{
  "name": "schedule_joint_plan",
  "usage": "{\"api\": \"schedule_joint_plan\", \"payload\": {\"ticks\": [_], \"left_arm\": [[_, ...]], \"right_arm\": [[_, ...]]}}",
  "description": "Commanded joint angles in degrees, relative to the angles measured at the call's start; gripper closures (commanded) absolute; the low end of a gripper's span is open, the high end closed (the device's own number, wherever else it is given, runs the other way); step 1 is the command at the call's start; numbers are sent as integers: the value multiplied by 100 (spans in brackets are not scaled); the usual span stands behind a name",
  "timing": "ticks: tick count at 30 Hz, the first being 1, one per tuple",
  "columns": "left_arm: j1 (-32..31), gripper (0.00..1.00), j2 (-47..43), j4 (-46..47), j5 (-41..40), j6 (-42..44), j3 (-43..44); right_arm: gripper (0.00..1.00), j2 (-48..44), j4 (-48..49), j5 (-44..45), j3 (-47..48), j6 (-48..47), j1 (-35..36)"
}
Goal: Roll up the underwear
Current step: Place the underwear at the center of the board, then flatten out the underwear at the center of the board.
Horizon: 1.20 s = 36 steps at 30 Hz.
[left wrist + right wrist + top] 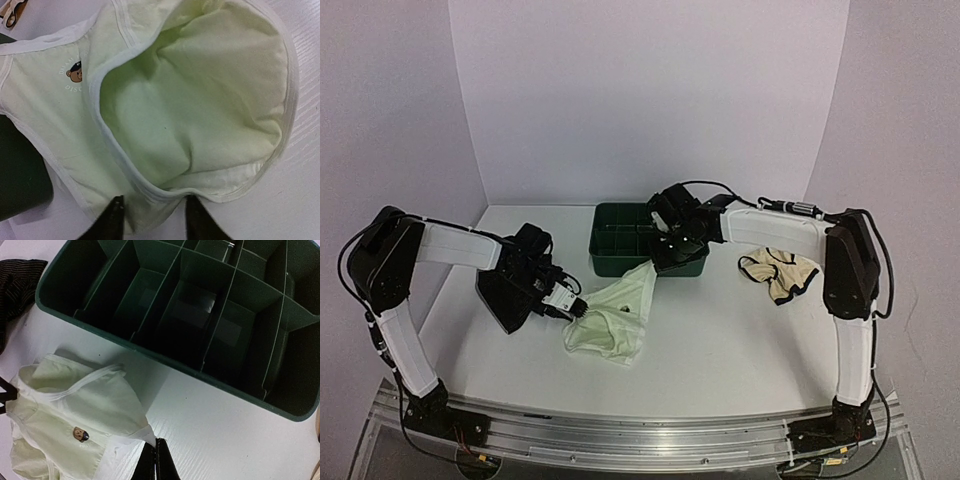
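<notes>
White table, pale walls. You have three garments: mint pair, cream pair, black pair; one tray. Left gripper spread; right gripper pinching mint corner.

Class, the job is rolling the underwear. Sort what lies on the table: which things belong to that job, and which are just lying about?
Belong to the job:
mint underwear
cream underwear with dark edging
black striped underwear

Just lying about:
dark green divided tray
</notes>
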Motion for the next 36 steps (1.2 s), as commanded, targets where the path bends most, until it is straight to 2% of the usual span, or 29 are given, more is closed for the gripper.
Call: {"api": "schedule_joint_plan", "payload": {"ticks": [1, 3, 6, 8, 11, 13, 16, 19, 23, 29, 36], "left_arm": [[63, 20, 17, 28, -78, 302, 434], [65, 13, -189, 6, 73, 289, 534], [45, 11, -562, -147, 392, 218, 687], [-78, 12, -775, -576, 654, 174, 846], [-752, 18, -1084, -1117, 800, -329, 914], [-1287, 22, -1136, -1205, 893, -1054, 884], [-2074, 27, -884, -906, 989, -2530, 813], [-2650, 29, -673, 42, 846, -3677, 504], [-3063, 30, -206, 1188, 231, -4496, 361], [-3142, 32, 394, 1855, -603, -4760, 414], [-3178, 38, 786, 1935, -1025, -5076, 562]], "right_arm": [[100, 133, 101, 15, 234, -20, 6], [100, 50, 93, -75, 108, 228, 7], [100, -91, 86, -92, -102, 641, 9], [100, -174, 76, -80, -223, 927, 5], [100, -261, 61, -203, -325, 1428, 8], [100, -287, 46, -342, -374, 1770, 5], [100, -336, 5, -535, -478, 2298, 11], [100, -482, -35, -604, -650, 2678, 0], [100, -730, -46, -655, -906, 2921, -12], [100, -1003, -36, -673, -1177, 3013, -13], [100, -1112, -40, -616, -1288, 2956, -10]]}}
